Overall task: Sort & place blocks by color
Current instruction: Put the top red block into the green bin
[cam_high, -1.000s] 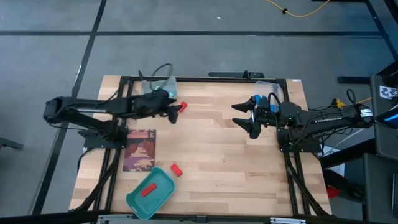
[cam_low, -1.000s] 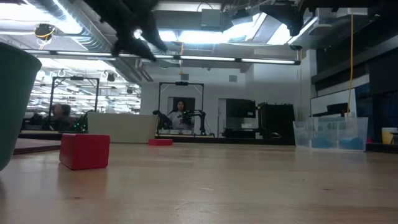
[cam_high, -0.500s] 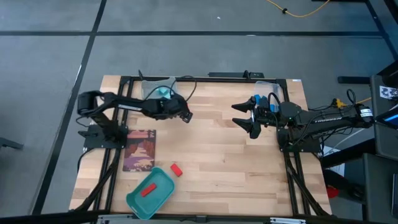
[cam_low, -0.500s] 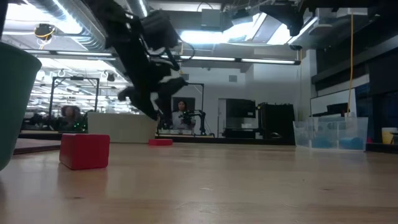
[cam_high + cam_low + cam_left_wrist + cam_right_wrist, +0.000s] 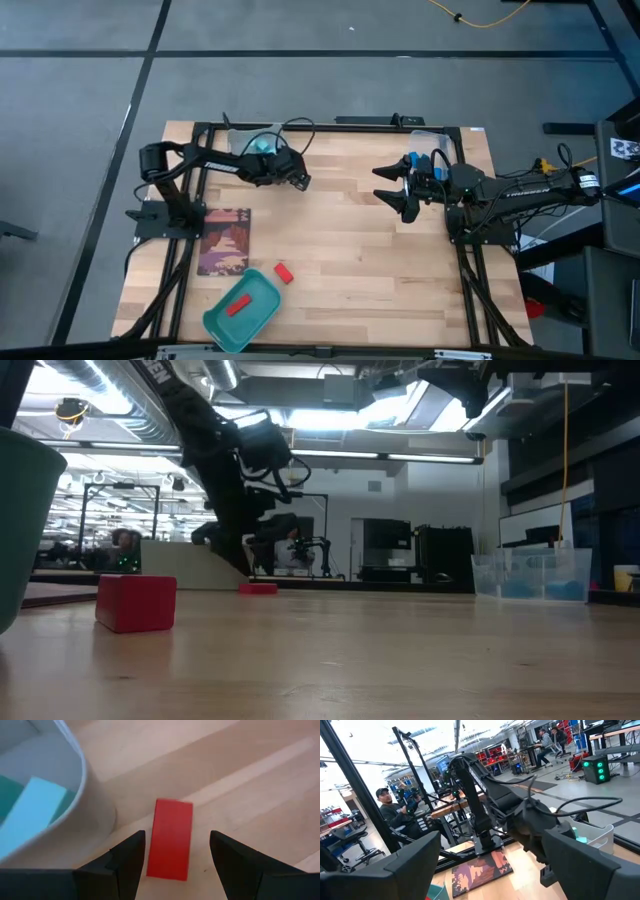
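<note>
A flat red block (image 5: 170, 840) lies on the wood next to the far-left clear bin (image 5: 60, 815), which holds a light cyan block (image 5: 32, 810). My left gripper (image 5: 177, 836) is open and low over this red block, one finger on each side, not touching it; in the high view it (image 5: 300, 181) covers the block. Another red block (image 5: 283, 272) lies by the teal tray (image 5: 262, 318), and a third (image 5: 237, 305) lies in the tray. My right gripper (image 5: 396, 191) hangs open above the table's right half.
A second clear bin (image 5: 432, 143) with dark blue blocks stands at the far right corner, seen also in the low view (image 5: 530, 575). A picture book (image 5: 225, 240) lies flat on the left side. Bare wood (image 5: 350, 260) fills the table's middle. People sit in the room behind.
My left gripper has swung toward the table's right and come down from high above to just over the red block by the far-left bin, ending with its fingers astride the block. The block has stayed put.
</note>
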{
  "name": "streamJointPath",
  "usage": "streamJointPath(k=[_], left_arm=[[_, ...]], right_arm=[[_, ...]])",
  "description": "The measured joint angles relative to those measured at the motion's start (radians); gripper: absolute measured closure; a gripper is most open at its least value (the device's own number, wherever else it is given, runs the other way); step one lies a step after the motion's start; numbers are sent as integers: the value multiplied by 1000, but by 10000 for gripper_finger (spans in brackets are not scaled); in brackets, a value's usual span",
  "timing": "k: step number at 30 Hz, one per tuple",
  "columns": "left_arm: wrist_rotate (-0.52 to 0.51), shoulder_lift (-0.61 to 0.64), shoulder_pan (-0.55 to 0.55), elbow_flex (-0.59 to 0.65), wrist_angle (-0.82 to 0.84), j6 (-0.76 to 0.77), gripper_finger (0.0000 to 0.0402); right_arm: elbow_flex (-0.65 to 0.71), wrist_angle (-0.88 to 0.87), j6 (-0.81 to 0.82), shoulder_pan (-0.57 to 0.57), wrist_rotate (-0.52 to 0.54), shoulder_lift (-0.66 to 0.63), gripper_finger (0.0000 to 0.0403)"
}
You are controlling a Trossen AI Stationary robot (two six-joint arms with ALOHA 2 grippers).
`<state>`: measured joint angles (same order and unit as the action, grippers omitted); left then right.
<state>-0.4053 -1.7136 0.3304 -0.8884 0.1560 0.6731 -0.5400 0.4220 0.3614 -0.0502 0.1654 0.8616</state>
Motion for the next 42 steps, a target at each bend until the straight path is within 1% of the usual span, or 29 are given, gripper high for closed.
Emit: streamJointPath(k=[3,4,8,11,18,21,26,28,32,35,39,42], left_arm=[[54,-18,20,0,-14,1,186],[57,-30,21,0,-13,1,186],[48,-61,13,1,-20,10,186],[22,-81,0,1,-21,19,186],[3,-82,-32,1,-17,24,188],[1,-82,-40,1,-15,24,207],[3,-79,-51,1,-15,17,279],[21,-68,-51,1,-14,-14,279],[39,-5,-51,1,-14,-83,279],[42,78,-51,1,-16,-141,279],[69,229,-66,1,-14,-231,279],[89,362,-100,1,-24,-261,279]], right_arm=[[0,0,0,0,0,0,52],[0,0,0,0,0,0,52],[0,-1,0,0,0,0,52],[0,-1,0,0,0,0,52],[0,-1,1,0,0,0,52],[0,-1,2,0,0,0,52],[0,-1,3,0,0,0,52],[0,-1,3,0,0,0,52],[0,-1,4,0,0,0,52],[0,-1,4,0,0,0,52],[0,-1,-1,0,0,0,52],[0,0,-3,0,0,0,52]])
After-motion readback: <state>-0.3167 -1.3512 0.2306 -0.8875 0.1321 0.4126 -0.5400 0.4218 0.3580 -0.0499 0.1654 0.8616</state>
